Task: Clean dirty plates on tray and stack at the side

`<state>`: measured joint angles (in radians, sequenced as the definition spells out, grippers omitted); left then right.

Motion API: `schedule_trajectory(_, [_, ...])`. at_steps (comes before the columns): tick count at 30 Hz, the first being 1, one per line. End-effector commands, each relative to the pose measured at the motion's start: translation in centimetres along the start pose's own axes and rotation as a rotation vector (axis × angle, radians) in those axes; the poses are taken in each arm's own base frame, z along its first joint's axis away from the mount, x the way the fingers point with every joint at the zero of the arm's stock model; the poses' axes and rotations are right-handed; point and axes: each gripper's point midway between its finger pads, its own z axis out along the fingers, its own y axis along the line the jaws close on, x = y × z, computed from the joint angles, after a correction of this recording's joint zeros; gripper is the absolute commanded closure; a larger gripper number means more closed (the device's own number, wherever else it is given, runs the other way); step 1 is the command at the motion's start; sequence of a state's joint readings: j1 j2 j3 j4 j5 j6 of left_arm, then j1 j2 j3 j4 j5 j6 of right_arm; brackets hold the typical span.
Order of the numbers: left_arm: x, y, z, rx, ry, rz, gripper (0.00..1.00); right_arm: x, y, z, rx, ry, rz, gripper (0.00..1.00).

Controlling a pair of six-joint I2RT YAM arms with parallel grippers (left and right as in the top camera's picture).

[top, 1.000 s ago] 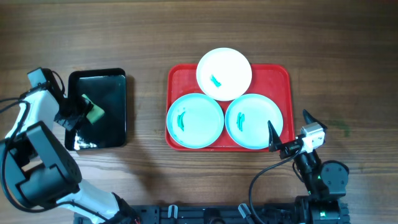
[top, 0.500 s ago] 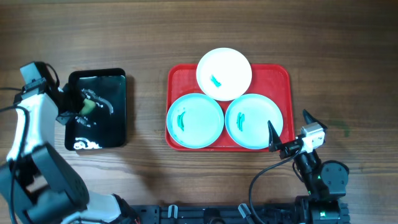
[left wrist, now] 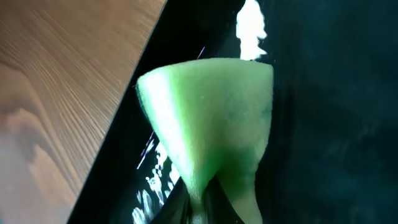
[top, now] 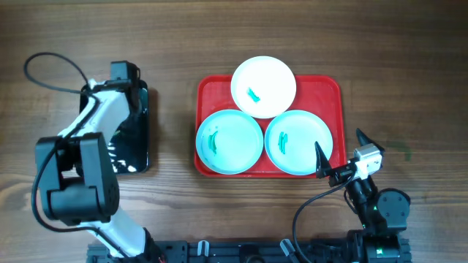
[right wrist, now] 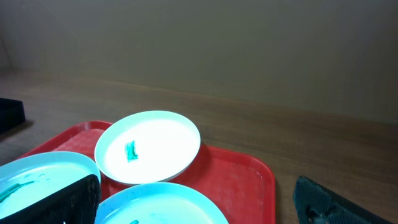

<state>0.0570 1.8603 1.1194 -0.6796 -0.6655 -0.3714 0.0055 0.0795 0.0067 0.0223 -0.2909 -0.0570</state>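
Three green-smeared plates lie on one red tray ahead of the right gripper, whose fingers are spread: the near blue plate, the far blue plate, and the white plate beyond them. Only the left wrist view shows the left gripper pinching one green sponge above the black tray.

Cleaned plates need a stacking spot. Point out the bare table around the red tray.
Bare wood: the strip between the black tray and the red tray; the stretch right of the red tray, beyond the right pincer; the far edge past both trays. Crowded: the red tray itself, filled by three plates.
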Motion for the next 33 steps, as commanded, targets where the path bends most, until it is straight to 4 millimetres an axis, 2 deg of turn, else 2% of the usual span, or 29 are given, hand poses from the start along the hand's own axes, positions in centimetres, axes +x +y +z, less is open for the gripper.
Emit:
schedule_trajectory(1, [-1.3,-0.4,-1.2,-0.07,-0.097,0.05,0.96,0.1,-0.2,0.0,0.008,0.002,0.006,0.0])
schedule_trajectory(3, [-1.5,-2.0,-2.2,-0.041,-0.134,0.068,0.94,0.1,-0.2,0.0,0.008,0.002,0.006,0.0])
schedule_trajectory(4, [-1.5,-3.5,-3.1,-0.006,-0.161,0.085,0.87,0.1,-0.2,0.0,0.008,0.002,0.006,0.0])
schedule_trajectory(6, [-1.2,-5.0,-3.5,0.058,-0.154,0.093,0.78,0.1,-0.2,0.0,0.008,0.002,0.006,0.0])
schedule_trajectory(8, [-0.9,-5.9,-3.4,0.11,-0.133,0.09,0.76,0.1,-0.2,0.0,0.008,0.002,0.005,0.0])
schedule_trajectory(10, [-1.0,-5.2,-3.2,0.09,-0.13,0.084,0.76,0.1,-0.2,0.0,0.008,0.002,0.006,0.0])
schedule_trajectory(12, [-1.4,-3.5,-3.2,0.037,-0.138,0.07,0.77,0.1,-0.2,0.0,0.008,0.002,0.005,0.0])
schedule_trajectory(15, [-2.7,-1.5,-4.1,0.061,-0.154,-0.031,0.75,0.1,-0.2,0.0,0.008,0.002,0.005,0.0])
schedule_trajectory(19, [-3.9,-1.9,-6.0,0.366,-0.099,-0.166,0.65,0.1,-0.2,0.0,0.008,0.002,0.005,0.01])
schedule_trajectory(21, [-4.1,-2.0,-6.3,0.506,-0.048,-0.216,0.57,0.1,-0.2,0.0,0.008,0.002,0.005,0.0])
schedule_trajectory(23, [-3.8,-1.7,-5.3,0.621,0.042,-0.286,0.42,0.1,-0.2,0.0,0.008,0.002,0.005,0.0])
schedule_trajectory(24, [-3.5,-1.6,-4.7,0.669,0.088,-0.312,0.4,0.1,-0.2,0.0,0.008,0.002,0.005,0.0])
schedule_trajectory(27, [-2.4,-2.1,-2.8,0.8,0.227,-0.375,0.41,0.1,-0.2,0.0,0.008,0.002,0.005,0.0])
schedule_trajectory(28, [-1.8,-2.9,-2.0,0.847,0.269,-0.367,0.41,0.1,-0.2,0.0,0.008,0.002,0.006,0.0])
schedule_trajectory(33, [-1.0,-4.3,-0.2,0.854,0.317,-0.364,0.4,0.1,-0.2,0.0,0.008,0.002,0.005,0.0])
